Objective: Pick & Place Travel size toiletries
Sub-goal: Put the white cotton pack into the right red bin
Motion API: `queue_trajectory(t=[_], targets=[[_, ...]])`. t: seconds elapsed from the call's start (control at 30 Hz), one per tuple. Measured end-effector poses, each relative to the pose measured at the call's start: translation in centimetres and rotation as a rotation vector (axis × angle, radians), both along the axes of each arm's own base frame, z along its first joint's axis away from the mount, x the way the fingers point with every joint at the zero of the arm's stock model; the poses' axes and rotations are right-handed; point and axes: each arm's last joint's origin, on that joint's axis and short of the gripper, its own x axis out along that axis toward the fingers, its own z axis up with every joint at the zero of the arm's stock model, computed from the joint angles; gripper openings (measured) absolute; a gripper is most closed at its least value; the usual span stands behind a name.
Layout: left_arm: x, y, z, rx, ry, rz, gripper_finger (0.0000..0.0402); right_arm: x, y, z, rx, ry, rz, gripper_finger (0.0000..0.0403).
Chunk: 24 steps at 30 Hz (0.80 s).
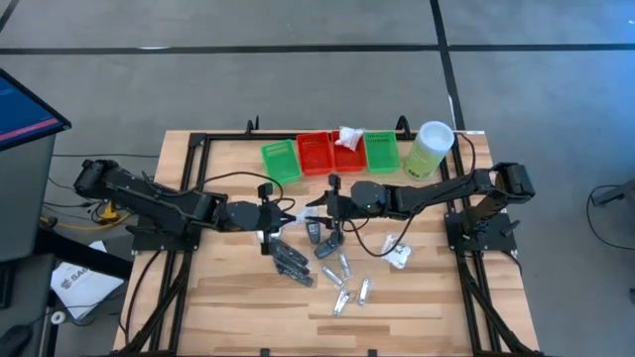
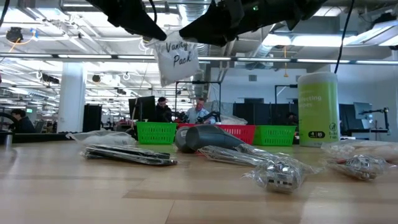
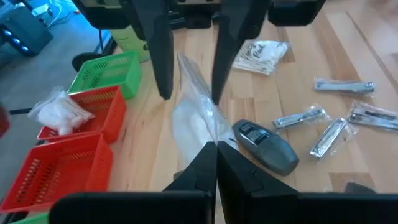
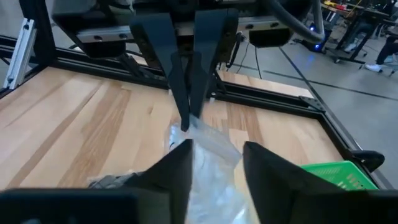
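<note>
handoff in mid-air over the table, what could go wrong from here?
1. The left gripper is shut on just one end of the clear packet while the right gripper straddles its other end, not yet clamped. If the left lets go early, the packet likely drops.
2. The film is thin and slack; opposing pulls could tear it or slip it out.
3. A drop would land among the dark grey oval piece and silver nail clippers below.

High overhead, low table-level, wrists close (both probably share packet (image 3: 193, 118)).
</note>
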Motion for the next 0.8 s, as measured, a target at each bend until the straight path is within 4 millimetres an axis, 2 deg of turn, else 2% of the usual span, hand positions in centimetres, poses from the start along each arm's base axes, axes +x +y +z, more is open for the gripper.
queue_trajectory(t=[0.23, 0.5, 0.8], targets=[[-0.16, 0.15, 0.31, 0.031, -0.017, 0.03, 0.0, -0.07, 0.0, -0.21, -0.004, 0.024, 0.004, 0.001], [-0.3, 0.23, 0.53, 0.032, -0.029, 0.043, 0.0005, -0.14, -0.02, -0.27, -0.02, 0.036, 0.007, 0.0001], [-0.65, 0.57, 0.92, 0.082, -0.05, 0.133, 0.0053, -0.14, -0.38, -0.23, -0.02, 0.034, -0.041, 0.0]])
